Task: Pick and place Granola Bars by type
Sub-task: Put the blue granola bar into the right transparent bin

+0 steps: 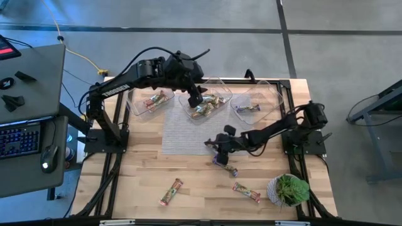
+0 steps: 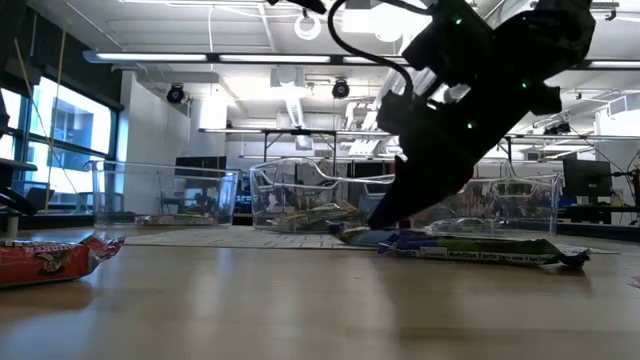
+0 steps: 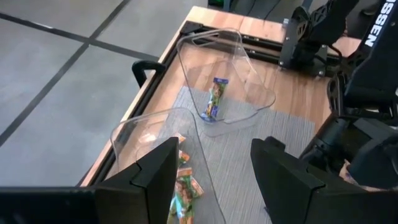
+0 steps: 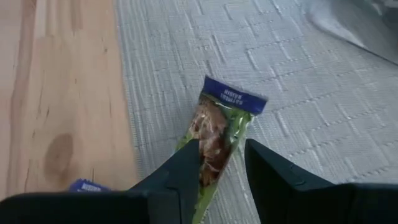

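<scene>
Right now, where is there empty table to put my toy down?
The bare wood left of the grey mat is free, above the red bar. It is crowded near the right tool, the purple bar and the three tubs.

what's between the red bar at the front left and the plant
One red bar, lying between the front-left red bar and the plant; otherwise bare wood. The high view shows it.

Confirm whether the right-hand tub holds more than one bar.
No: in the left wrist view the right-hand tub holds a single purple-ended bar.
</scene>
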Robot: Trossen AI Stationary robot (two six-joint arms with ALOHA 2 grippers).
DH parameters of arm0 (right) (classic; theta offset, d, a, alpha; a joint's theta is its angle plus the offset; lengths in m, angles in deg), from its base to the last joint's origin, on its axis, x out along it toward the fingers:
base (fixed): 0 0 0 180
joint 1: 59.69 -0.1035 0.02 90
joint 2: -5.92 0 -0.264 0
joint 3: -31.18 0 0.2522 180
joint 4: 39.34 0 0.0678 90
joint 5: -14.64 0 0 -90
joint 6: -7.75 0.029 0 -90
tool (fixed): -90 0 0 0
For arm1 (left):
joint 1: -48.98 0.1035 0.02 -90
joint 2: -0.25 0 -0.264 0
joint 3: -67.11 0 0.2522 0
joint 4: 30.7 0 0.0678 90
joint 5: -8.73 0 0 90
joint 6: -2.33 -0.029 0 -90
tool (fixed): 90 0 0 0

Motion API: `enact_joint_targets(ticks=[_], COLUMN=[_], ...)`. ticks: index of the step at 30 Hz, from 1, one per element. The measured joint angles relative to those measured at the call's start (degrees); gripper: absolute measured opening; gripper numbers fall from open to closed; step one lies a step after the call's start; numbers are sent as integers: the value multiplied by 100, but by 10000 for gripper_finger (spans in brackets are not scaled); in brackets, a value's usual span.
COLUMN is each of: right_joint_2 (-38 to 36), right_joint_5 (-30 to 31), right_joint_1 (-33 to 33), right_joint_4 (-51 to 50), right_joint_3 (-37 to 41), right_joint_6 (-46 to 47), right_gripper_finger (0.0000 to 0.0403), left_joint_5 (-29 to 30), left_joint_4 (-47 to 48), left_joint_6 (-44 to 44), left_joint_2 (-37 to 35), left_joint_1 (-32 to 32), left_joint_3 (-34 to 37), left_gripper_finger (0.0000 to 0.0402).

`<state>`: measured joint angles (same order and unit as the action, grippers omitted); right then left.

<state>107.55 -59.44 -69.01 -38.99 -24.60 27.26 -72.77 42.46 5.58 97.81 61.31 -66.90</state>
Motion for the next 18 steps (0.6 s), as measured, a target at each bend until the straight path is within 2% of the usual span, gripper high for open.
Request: enact_joint_targets(ticks=[18], right_joint_2=[184], right_joint_5=[-134], right_joint_1=[-78], right_joint_4=[391], right_joint_3=[8], right_joint_6=[-472], right_gripper_finger=[114], left_joint_5=[-2], left_joint_4=[83], left_joint_6=[0], left_joint_2=[4], left_joint_1=[0], left_joint_3=[0], left_gripper_finger=[197])
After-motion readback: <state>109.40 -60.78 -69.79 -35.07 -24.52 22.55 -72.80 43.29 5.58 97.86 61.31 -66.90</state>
